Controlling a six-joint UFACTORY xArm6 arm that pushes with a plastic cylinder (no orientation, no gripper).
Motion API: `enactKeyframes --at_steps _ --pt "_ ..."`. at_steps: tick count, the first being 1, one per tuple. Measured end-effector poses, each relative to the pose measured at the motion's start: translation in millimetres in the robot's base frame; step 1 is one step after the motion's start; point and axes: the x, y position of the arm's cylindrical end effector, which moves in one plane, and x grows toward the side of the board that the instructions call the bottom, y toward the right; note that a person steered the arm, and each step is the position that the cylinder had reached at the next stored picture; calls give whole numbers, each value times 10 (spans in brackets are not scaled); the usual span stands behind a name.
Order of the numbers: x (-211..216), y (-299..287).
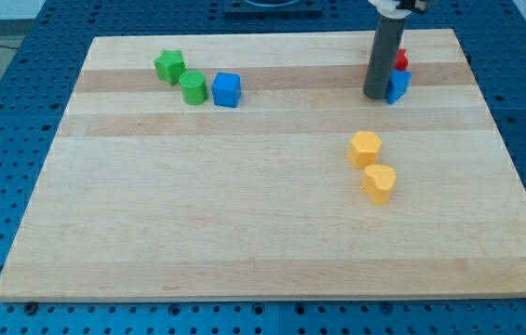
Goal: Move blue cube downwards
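Note:
The blue cube (226,89) sits on the wooden board (244,214) at the upper left, just right of a green round block (194,88); a green star-like block (170,66) lies just up and left of that. My tip (375,95) is far to the right of the blue cube, at the upper right of the board. The rod stands in front of another blue block (398,85) and a red block (399,60), hiding part of each; the tip is at the left edge of that blue block.
A yellow hexagonal block (365,148) and a yellow heart-shaped block (380,182) lie right of centre, close together. The board rests on a blue perforated table (2,186).

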Motion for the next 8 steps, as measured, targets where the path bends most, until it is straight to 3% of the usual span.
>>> enactKeyframes --at_steps 2,3,4,5,6,7,8 --pt "168 -110" --pt "211 -476" --pt "-385 -810" --pt "-651 -1468" --pt "-424 -1970" --pt "-33 -1953" --pt "74 -2120"
